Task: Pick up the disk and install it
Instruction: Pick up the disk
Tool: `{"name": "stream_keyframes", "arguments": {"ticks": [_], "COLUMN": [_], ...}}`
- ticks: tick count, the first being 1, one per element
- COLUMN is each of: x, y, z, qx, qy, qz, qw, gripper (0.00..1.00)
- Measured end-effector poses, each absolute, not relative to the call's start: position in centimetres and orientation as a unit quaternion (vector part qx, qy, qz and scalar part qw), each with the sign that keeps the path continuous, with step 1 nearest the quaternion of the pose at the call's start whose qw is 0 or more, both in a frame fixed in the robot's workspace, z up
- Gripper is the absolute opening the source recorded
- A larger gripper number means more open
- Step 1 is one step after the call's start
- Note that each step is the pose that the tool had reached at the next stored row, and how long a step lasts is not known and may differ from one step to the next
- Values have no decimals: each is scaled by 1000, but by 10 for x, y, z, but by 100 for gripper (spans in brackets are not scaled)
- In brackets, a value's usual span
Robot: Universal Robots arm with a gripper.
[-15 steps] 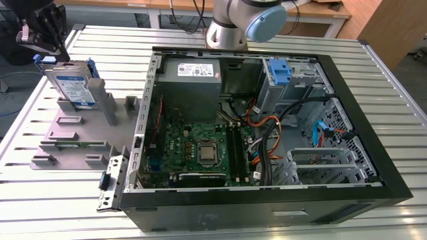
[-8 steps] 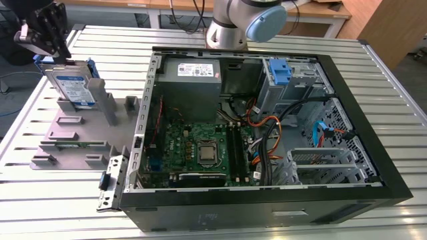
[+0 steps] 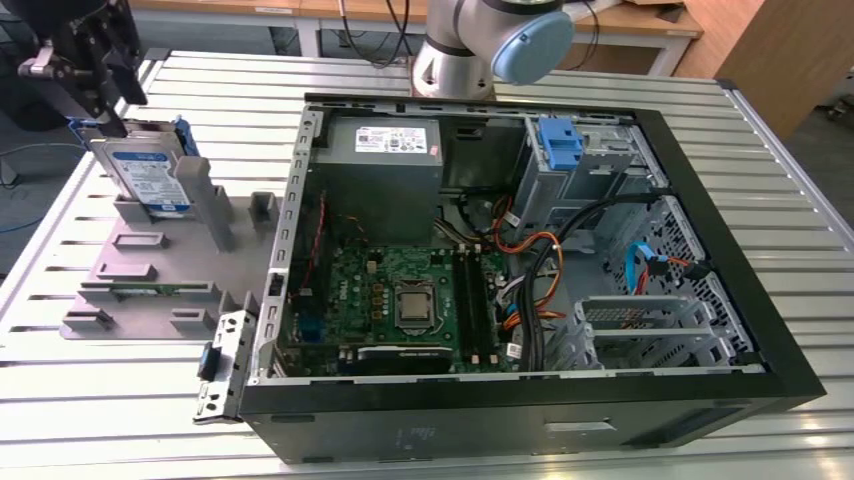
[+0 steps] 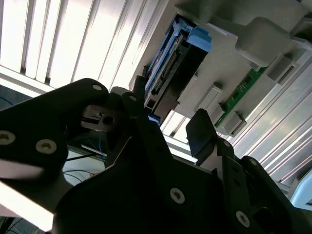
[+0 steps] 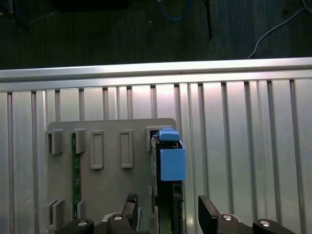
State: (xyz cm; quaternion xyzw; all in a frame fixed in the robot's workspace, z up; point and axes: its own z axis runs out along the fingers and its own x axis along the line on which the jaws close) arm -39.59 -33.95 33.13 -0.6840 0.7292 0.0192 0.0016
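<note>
Gripper (image 5: 168,202) hangs with its fingers (image 5: 207,209) spread apart, one on either side of the disk (image 5: 171,163). In the first wrist view we see a sliver of gap on each side, so nothing is clamped. The disk stands on edge directly beneath the gripper, seated in a slot of the grey holder plate (image 5: 112,180), with its blue carrier frame showing at the top. Its thin edge runs in line with the gap between the fingers, with the flat faces turned toward the pads; we judge the closing line square to those faces. Further out, the slatted table (image 5: 234,146) carries the open computer case (image 3: 467,425), well apart from the gripper.
</note>
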Motion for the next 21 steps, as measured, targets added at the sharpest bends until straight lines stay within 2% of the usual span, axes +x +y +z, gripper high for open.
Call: {"name": "stream_keyframes", "arguments": {"ticks": [1,2,21], "x": [-396,-396,-400], "y": [-339,-339,-339], "z": [331,331,298], "qx": [-684,-684,-688], "qy": [729,729,725], "qz": [19,19,13], "qw": [2,2,8], "gripper": [58,65,65]}}
